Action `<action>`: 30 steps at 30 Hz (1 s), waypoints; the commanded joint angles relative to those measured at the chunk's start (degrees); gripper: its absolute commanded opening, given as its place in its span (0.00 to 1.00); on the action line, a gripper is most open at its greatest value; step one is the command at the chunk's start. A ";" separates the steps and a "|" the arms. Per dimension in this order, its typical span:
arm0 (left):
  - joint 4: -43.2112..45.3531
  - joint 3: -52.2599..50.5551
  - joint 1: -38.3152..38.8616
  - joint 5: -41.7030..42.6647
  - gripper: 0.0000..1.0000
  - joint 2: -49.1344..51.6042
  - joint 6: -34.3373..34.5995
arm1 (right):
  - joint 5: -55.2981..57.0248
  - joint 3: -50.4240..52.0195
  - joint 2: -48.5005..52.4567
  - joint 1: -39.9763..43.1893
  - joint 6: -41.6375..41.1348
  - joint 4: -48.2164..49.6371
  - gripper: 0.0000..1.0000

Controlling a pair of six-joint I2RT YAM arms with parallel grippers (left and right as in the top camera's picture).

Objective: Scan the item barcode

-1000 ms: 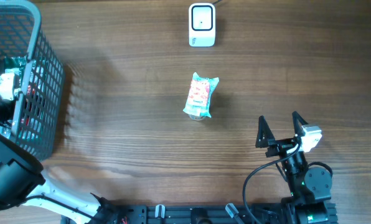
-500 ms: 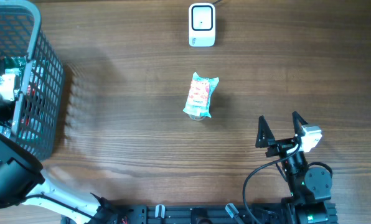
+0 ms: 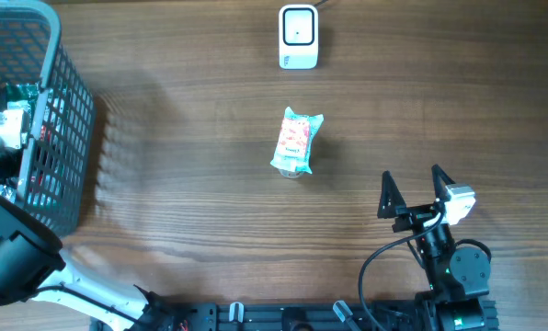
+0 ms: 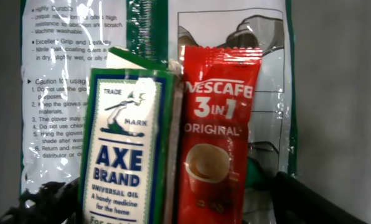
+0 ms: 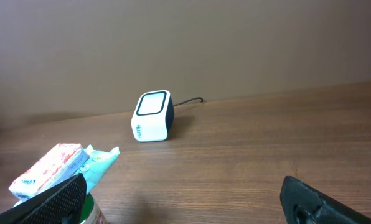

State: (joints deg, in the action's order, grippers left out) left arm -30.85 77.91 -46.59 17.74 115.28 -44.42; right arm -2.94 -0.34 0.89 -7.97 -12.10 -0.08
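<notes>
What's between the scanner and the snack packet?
Nothing; only bare table lies between the scanner and the snack packet, shown in the overhead view.

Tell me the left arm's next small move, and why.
Probably shift the left claw slightly toward the Axe Brand box before closing. Its open fingers straddle both that box and the Nescafe sachet inside the basket, and only one item should reach the scanner.

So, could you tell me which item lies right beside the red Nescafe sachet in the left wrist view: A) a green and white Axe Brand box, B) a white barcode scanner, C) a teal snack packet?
A: the green and white Axe Brand box lies directly left of the red Nescafe sachet, side by side.
</notes>
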 commanded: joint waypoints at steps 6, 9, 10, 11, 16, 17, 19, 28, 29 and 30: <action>-1.38 -1.09 0.26 -1.16 0.88 4.13 1.75 | -0.04 0.04 -0.35 0.17 0.07 0.13 1.00; -1.31 -0.98 0.33 1.01 0.99 3.37 3.39 | -0.04 0.04 -0.35 0.17 0.07 0.13 1.00; -1.07 -0.96 0.37 1.95 0.99 2.73 3.39 | -0.04 0.04 -0.35 0.17 0.09 0.13 1.00; -0.85 -0.96 0.37 2.38 1.00 2.27 3.39 | -0.04 0.04 -0.35 0.17 0.07 0.13 1.00; -0.74 -0.85 0.50 2.60 1.00 -0.66 3.34 | -0.04 0.04 -0.35 0.17 0.09 0.13 1.00; -0.90 -0.85 0.70 2.60 1.00 -0.96 3.34 | -0.04 0.04 -0.35 0.17 0.09 0.13 1.00; -1.33 -0.87 1.36 2.58 1.00 -0.98 3.30 | -0.04 0.04 -0.35 0.17 0.04 0.13 1.00; -2.38 -0.87 5.90 -8.28 1.00 -0.72 2.54 | -0.04 0.04 -0.35 0.17 0.07 0.13 1.00; -2.34 -0.94 6.10 -7.89 1.00 -0.70 2.95 | -0.04 0.04 -0.35 0.17 0.09 0.13 1.00; -2.14 -1.11 6.32 -7.23 1.00 -0.57 3.39 | -0.04 0.04 -0.35 0.17 0.09 0.13 1.00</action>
State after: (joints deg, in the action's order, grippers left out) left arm -32.82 78.22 -41.85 12.84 114.61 -42.48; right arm -2.96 -0.36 0.89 -7.97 -12.10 -0.08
